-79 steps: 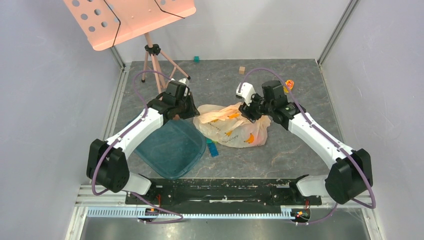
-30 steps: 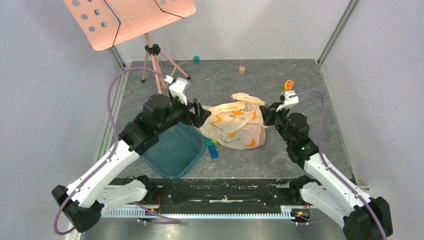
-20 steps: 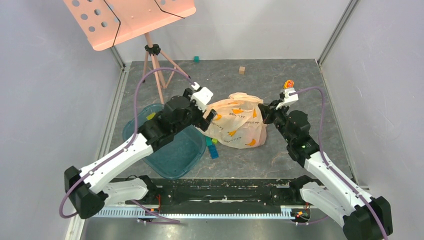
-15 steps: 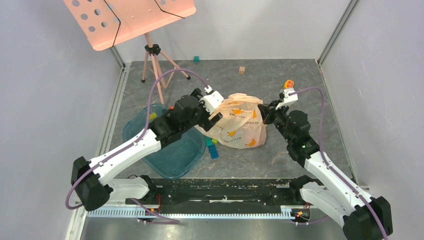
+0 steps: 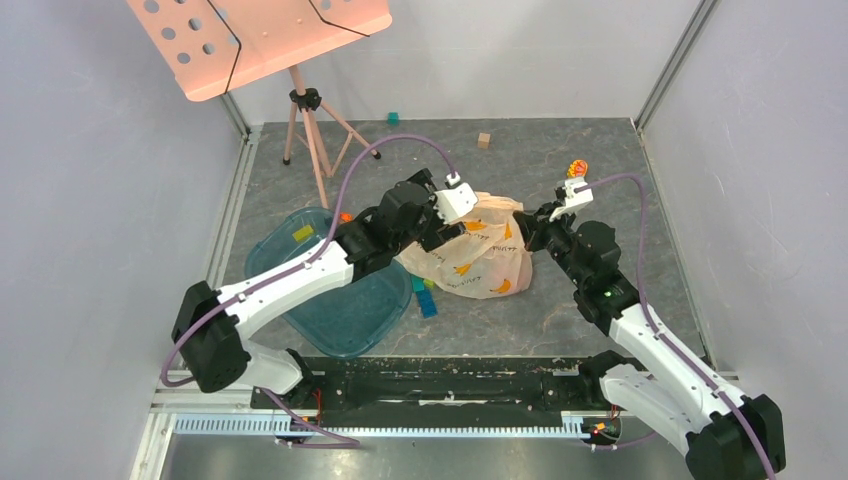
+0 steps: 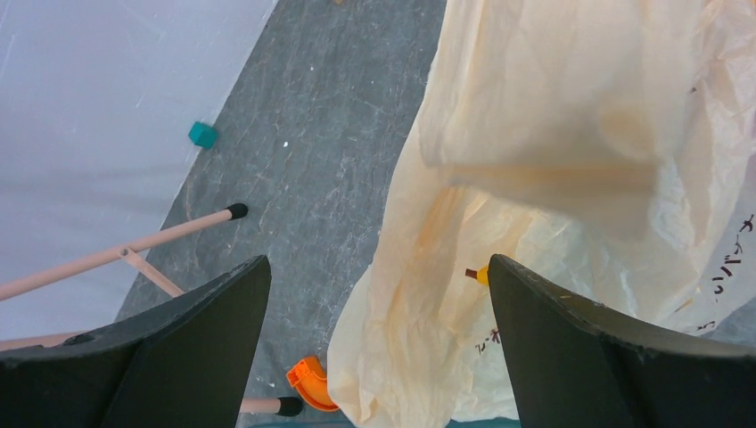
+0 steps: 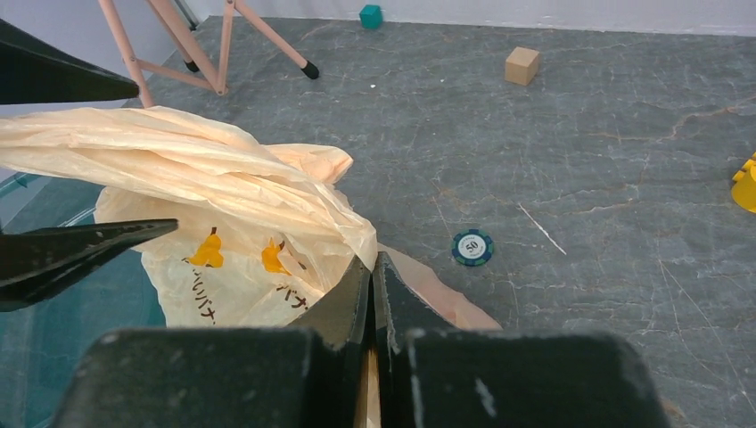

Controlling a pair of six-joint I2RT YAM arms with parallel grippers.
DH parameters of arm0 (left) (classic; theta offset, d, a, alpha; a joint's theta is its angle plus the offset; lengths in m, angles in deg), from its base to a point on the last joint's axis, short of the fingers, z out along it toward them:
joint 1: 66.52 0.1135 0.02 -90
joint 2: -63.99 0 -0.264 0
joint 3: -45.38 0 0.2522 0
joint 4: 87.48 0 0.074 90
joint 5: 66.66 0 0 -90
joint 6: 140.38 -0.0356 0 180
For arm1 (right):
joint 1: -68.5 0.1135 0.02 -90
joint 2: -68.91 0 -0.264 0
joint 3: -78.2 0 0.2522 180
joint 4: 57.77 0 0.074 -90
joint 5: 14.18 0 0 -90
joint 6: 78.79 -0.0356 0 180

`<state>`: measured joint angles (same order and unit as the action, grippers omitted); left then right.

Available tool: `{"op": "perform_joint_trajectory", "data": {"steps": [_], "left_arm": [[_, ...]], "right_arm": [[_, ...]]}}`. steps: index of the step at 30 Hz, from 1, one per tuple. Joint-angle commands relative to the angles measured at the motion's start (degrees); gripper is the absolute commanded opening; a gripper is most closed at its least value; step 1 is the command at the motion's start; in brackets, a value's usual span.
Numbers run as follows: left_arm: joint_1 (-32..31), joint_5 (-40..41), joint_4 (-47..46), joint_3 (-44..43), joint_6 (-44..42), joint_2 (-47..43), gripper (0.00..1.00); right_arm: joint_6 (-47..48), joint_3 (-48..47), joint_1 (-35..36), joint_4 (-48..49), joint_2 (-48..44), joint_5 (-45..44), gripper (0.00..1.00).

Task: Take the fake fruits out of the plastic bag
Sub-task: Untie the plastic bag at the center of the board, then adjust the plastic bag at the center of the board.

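Note:
The plastic bag (image 5: 478, 255), peach-beige with yellow banana prints, lies crumpled in the middle of the floor. The fake fruits are hidden; I see none through the film. My left gripper (image 5: 438, 233) hovers over the bag's upper left. In the left wrist view it (image 6: 379, 264) stands wide open, with a ridge of the bag (image 6: 535, 160) below and between the fingers, which do not touch it. My right gripper (image 5: 532, 232) is at the bag's right side. In the right wrist view it (image 7: 372, 264) is shut on a fold of the bag (image 7: 223, 187), lifting it.
A teal tray (image 5: 335, 310) lies left of the bag, blue and green blocks (image 5: 425, 296) by its corner. A pink music stand (image 5: 305, 110) stands at the back left. A teal cube (image 5: 393, 118), wooden cube (image 5: 484, 140), yellow-orange toy (image 5: 577, 169) and poker chip (image 7: 471, 247) are scattered about.
My left arm has swung right from above the tray to the bag's top, its jaws opening wide from shut. The right gripper has shut on the bag fold and risen a little.

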<state>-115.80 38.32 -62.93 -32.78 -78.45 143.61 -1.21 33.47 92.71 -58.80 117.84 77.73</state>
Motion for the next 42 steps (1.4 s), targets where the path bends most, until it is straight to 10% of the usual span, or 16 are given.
{"op": "perform_joint_trajectory", "data": {"steps": [1,6,11,15,23,32,42], "left_arm": [[-0.4,-0.6,-2.8,-3.3,-3.8,2.2,0.97],[-0.4,-0.1,-3.0,-5.0,-3.5,5.8,0.93],[-0.4,2.9,-0.6,-8.8,-0.3,9.3,0.54],[-0.4,6.5,0.0,-10.6,3.5,8.8,0.02],[-0.3,11.9,-6.2,-4.0,15.8,-0.4,0.02],[-0.3,3.9,-9.9,0.7,20.5,-5.8,0.02],[-0.3,2.8,-10.6,1.1,21.2,-6.1,0.02]], "right_arm": [[0.8,-1.8,-0.1,0.7,-1.6,1.0,0.0],[0.9,-1.9,-0.1,0.3,-2.1,1.1,0.0],[1.2,-1.7,-0.1,-0.3,-2.9,0.8,0.0],[0.6,-1.3,-0.1,-0.3,-3.8,-1.0,0.0],[-2.6,0.9,-0.2,0.0,-6.8,-8.8,0.02],[20.9,-3.3,-0.1,-1.8,-5.7,12.8,0.75],[32.5,-12.1,0.6,-4.7,4.3,14.5,0.82]]}}
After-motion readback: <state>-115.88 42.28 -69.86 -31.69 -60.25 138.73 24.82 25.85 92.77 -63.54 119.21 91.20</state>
